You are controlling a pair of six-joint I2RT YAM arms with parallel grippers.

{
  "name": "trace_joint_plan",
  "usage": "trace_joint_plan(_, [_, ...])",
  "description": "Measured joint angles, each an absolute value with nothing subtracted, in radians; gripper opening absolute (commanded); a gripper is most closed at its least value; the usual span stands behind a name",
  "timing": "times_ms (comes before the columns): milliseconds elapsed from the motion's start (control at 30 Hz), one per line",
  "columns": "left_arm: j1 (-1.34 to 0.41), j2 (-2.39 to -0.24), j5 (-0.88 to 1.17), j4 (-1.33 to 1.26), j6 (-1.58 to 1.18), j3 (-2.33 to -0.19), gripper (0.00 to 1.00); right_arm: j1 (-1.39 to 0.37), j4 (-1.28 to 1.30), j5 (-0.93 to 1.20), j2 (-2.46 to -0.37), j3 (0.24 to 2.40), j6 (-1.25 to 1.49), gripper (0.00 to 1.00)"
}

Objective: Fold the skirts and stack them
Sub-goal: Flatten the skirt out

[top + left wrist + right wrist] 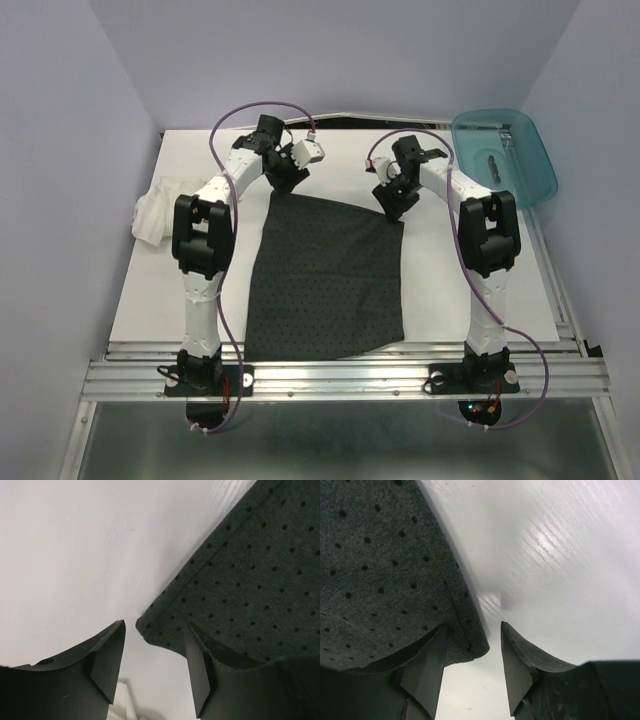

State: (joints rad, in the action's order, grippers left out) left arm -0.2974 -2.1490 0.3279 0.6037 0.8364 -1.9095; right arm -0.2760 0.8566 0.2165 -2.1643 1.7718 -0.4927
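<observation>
The charcoal dotted skirt (pixel 325 275) lay spread flat in the middle of the white bench (pixel 500 300), wider at the near hem than at the far end. Its near hem reached the bench's near edge, beside the metal rail (pixel 340 372). Its two far corners sat under the two claws.

The left claw (pixel 287 182) hovered at the far left corner. In the left wrist view its fingers (pixel 107 660) stood apart, and the corner of the cloth lay loose in the gap between them, not pinched. The right claw (pixel 392 207) was at the far right corner. It was likewise parted, with one finger (pixel 427 665) above the cloth, the other above bare bench, and the hemmed corner tip between them, not clamped.

The white skirt (pixel 160 210) sat bunched in a heap at the bench's left edge, well apart from the dark one, with the left arm between them. The teal bin (pixel 503 155) stood at the far right corner, its rim reaching out past the bench's side.

Bare bench ran down both sides of the dark skirt, wider on the right, and a strip lay open beyond the claws toward the far wall.

By count there were two skirts, one bin, two arms and two claws.
</observation>
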Motion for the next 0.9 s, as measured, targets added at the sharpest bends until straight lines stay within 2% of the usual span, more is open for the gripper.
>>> trace_joint_plan(300, [-0.311, -2.257, 0.314, 0.638, 0.966, -1.933, 0.58, -0.276, 0.863, 0.196, -2.202, 1.772, -0.528, 0.44])
trace_joint_plan(400, [-0.312, -2.284, 0.313, 0.638, 0.983, -1.954, 0.5, -0.274, 0.864, 0.191, -2.204, 1.772, -0.537, 0.42])
trace_joint_plan(433, [-0.312, -2.294, 0.311, 0.638, 0.987, -1.961, 0.38, -0.274, 0.865, 0.19, -2.204, 1.772, -0.543, 0.41])
trace_joint_plan(533, [-0.312, -2.317, 0.306, 0.633, 0.995, -1.965, 0.18, -0.274, 0.868, 0.189, -2.204, 1.772, -0.55, 0.39])
trace_joint_plan(600, [-0.312, -2.328, 0.307, 0.633, 0.998, -1.965, 0.1, -0.274, 0.871, 0.188, -2.204, 1.773, -0.554, 0.39])
trace_joint_plan(633, [-0.312, -2.33, 0.306, 0.634, 0.998, -1.965, 0.03, -0.273, 0.876, 0.187, -2.204, 1.776, -0.557, 0.4])
trace_joint_plan(667, [-0.312, -2.33, 0.307, 0.633, 0.998, -1.965, 0.0, -0.273, 0.883, 0.187, -2.204, 1.782, -0.558, 0.41])
trace_joint_plan(767, [-0.312, -2.329, 0.31, 0.624, 1.003, -1.965, 0.0, -0.267, 0.901, 0.187, -2.204, 1.807, -0.559, 0.5])
trace_joint_plan(900, [-0.31, -2.325, 0.314, 0.617, 1.006, -1.953, 0.0, -0.245, 0.923, 0.203, -2.204, 1.855, -0.558, 0.52])
